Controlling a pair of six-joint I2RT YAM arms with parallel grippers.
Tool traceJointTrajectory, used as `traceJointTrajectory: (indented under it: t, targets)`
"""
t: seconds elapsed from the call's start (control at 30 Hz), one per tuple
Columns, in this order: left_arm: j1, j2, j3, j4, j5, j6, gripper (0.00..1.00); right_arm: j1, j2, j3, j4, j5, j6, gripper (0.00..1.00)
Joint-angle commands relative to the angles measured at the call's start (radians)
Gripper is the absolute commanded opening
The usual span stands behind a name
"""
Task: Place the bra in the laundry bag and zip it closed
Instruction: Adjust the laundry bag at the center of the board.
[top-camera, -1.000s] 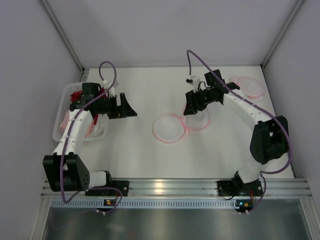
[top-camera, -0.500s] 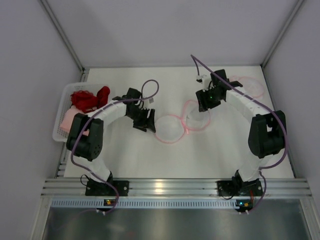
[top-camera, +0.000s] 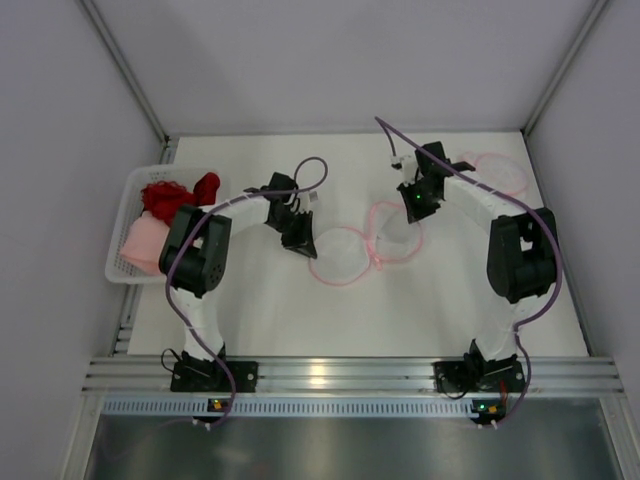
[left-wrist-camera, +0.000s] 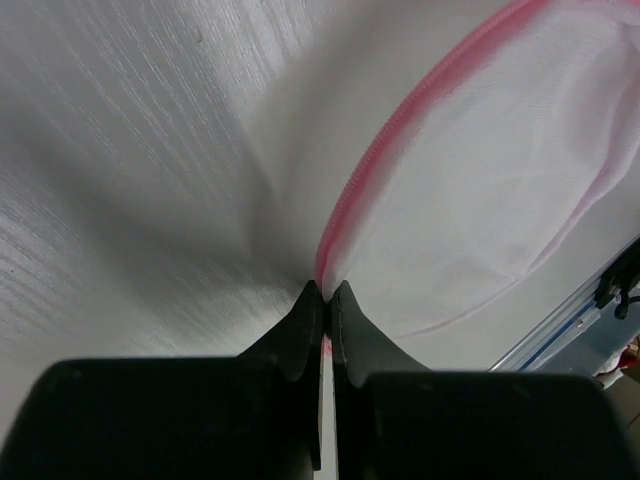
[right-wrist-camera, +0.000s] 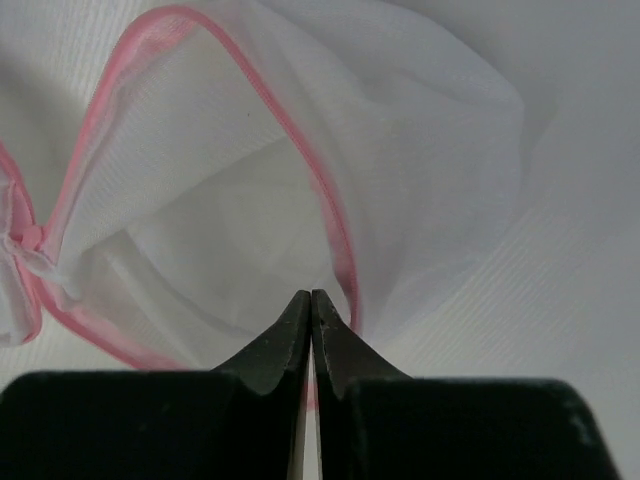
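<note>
The jaws of the left gripper are pressed together at their tips, pinching the pink zipper edge of the laundry bag. The edging runs straight into the tips, and a sliver of pink shows between the fingers below them. From there the rim curves up and to the right around white mesh that lies flat on the table.

The jaws of the right gripper are also closed tip to tip, above the bag's pink edge. A trace of pink shows in the slit between the fingers. The mesh in front of them stands up in loose folds, and the rim loops away to the left.

From above, the left gripper sits at the left rim of the bag's near round half. The right gripper is at the far right of the other half, and the two halves meet between the grippers.

The red bra is crumpled in the white basket at the table's left edge, well apart from the bag. A pale pink garment lies just beside it in the same basket. A second pink-rimmed bag lies flat in the far right corner.
</note>
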Motion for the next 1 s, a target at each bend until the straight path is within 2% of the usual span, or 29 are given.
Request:
traceJointTrajectory:
  t: [0.0,0.23,0.33,0.37,0.47,0.53,0.67,0.83,0.87,0.9,0.93,0.97]
  targets:
    - [-0.001,-0.038,0.036,0.046,-0.023,-0.014,0.0,-0.011,-0.003,0.06,0.012,0.016,0.006,0.01]
    - [0.017,-0.256,0.022,0.044,-0.082,0.028,0.0,-0.014,-0.1,0.065,0.034,0.034,0.023,0.0]
    - [0.017,-0.302,0.011,0.038,-0.096,0.039,0.0,-0.014,-0.084,0.086,0.028,0.059,0.011,0.31]
    - [0.017,-0.303,0.013,0.03,-0.093,0.04,0.0,-0.014,-0.074,0.092,0.023,0.064,0.008,0.45]
    - [0.017,-0.287,0.013,0.006,-0.092,0.046,0.0,-0.012,-0.032,0.106,0.017,0.064,0.014,0.56]
    - [0.017,-0.284,0.008,0.006,-0.093,0.046,0.0,-0.011,-0.005,0.112,0.017,0.033,0.026,0.56]
    - [0.017,-0.279,0.013,0.007,-0.093,0.051,0.0,-0.003,0.032,0.106,0.044,0.012,0.046,0.53]
    - [0.019,-0.276,0.019,0.007,-0.096,0.054,0.0,0.006,0.107,0.131,0.061,0.044,0.049,0.38]
    - [0.019,-0.279,0.019,0.007,-0.098,0.055,0.0,0.006,0.112,0.135,0.06,0.067,0.048,0.32]
    - [0.019,-0.28,0.02,0.006,-0.101,0.058,0.0,0.005,0.114,0.138,0.057,0.071,0.042,0.19]
    - [0.019,-0.285,0.028,0.003,-0.105,0.062,0.0,0.006,0.104,0.14,0.054,0.074,0.042,0.12]
    - [0.019,-0.294,0.036,-0.006,-0.115,0.065,0.0,0.005,0.091,0.14,0.049,0.076,0.042,0.0]
